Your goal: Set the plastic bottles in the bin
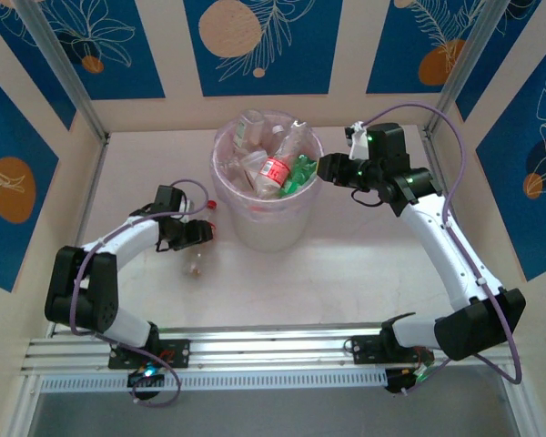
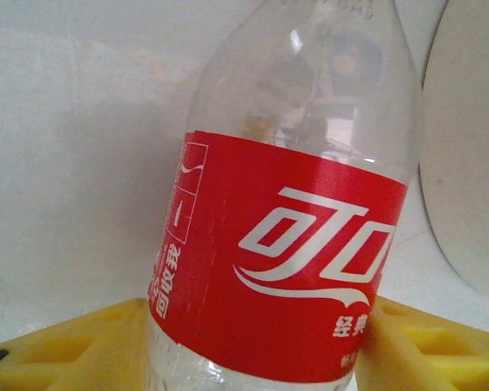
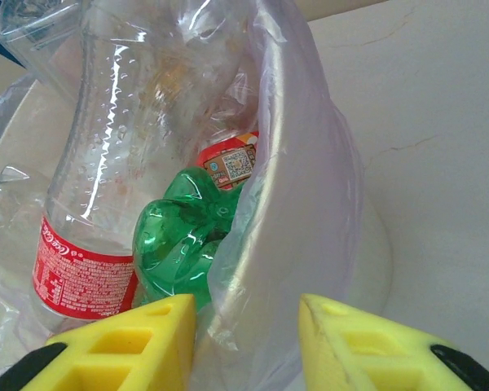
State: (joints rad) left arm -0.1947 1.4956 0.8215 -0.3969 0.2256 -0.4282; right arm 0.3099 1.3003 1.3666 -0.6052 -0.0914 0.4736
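Possibly the left gripper [image 2: 257,358], pinching the slick bottle [image 2: 285,269] across its label, is risking a slip (right gripper [image 3: 248,342] is closing on the bin's rim).

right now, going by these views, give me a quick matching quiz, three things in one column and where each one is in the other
Column one:
1. left pincer
2. right pincer
3. green bottle

Column two:
a. inside the bin
b. closing on the bin's rim
c. closed around a red-label bottle

Pairs: 1-c, 2-b, 3-a
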